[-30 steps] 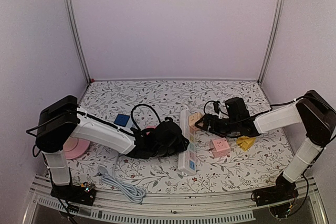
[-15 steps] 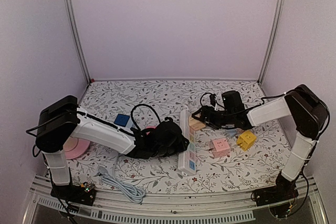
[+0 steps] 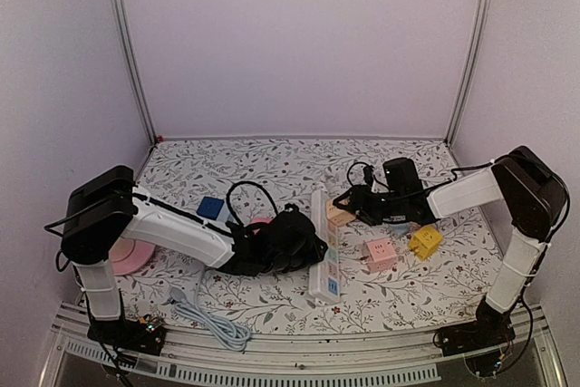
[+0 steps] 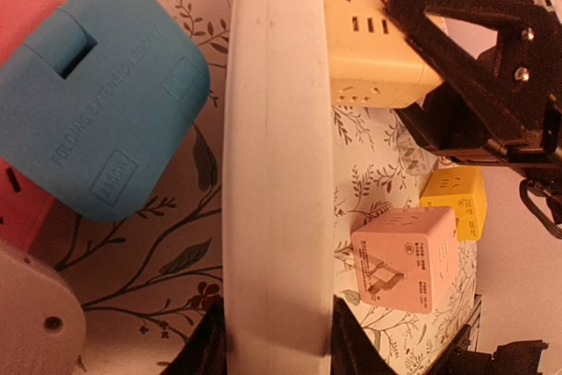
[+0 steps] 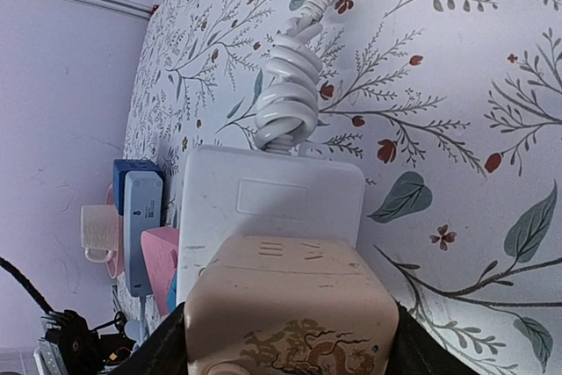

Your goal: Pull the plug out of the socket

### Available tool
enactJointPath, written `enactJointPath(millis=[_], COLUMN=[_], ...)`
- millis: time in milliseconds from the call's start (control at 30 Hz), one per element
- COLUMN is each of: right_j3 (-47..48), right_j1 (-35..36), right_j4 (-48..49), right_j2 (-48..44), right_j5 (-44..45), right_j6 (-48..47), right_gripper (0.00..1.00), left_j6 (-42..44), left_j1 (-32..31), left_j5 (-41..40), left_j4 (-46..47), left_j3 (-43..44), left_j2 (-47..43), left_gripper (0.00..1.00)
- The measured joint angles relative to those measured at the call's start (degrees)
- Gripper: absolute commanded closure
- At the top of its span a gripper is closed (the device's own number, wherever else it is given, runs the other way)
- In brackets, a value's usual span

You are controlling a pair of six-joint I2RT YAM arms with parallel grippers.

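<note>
The socket is a long white power strip (image 3: 322,256) lying on the floral table (image 3: 272,165). My left gripper (image 3: 311,254) is shut across its width near its middle; in the left wrist view the strip (image 4: 277,155) runs up between the dark fingers of the left gripper (image 4: 277,340). A beige cube plug (image 3: 337,215) sits in the strip's right side near the far end. My right gripper (image 3: 351,207) is shut on it. In the right wrist view the plug (image 5: 290,305) fills the gap of the right gripper (image 5: 285,340), against the strip (image 5: 272,195).
A pink cube (image 3: 379,254) and a yellow cube (image 3: 424,241) lie right of the strip. A blue adapter (image 3: 212,208), a pink disc (image 3: 131,258) and a grey cable (image 3: 210,316) lie to the left. The strip's coiled white cord (image 5: 290,94) trails away from its far end.
My right gripper moved left and farther back onto the beige plug, and its jaws narrowed around it, uncovering the yellow cube. The left gripper and the strip have not moved.
</note>
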Motion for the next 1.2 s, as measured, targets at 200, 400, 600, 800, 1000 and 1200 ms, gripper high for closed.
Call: enactJointPath(millis=[200,400,600,800,1000,1200], right_j3=[-0.22,-0.22,-2.64,-5.03,-5.4,-0.22], right_j1=[1.09,1.33,-0.52,-1.57,-0.33,4.61], right_j4=[-4.2,-7.21,-4.68,-0.98,-0.04,-7.56], right_j2=[-3.1,-4.92,-4.92,-4.66,-4.61,-5.14], right_j5=[2.6,4.15,1.09,-1.68,-0.66,9.11], right_j6=[-1.16,-3.23,-3.02,-1.31,-0.44,-2.51], right_gripper=[0.86,0.88,0.88,0.89,0.89,0.89], left_j6=[-0.87,-0.96,-0.98,-0.98,-1.05,-2.47], left_j1=[-0.72,-1.11,-1.25,-1.38,-1.38,-1.38], left_j5=[-0.22,0.0,0.74,1.49,1.51,0.63], left_j4=[-0.92,-1.25,-1.29,-1.44,-1.51,-2.23], left_j3=[0.59,0.79,0.76,0.76,0.79,1.01], left_j2=[0.0,0.0,0.0,0.0,0.0,0.2], left_gripper=[1.0,1.0,1.0,1.0,1.0,1.0])
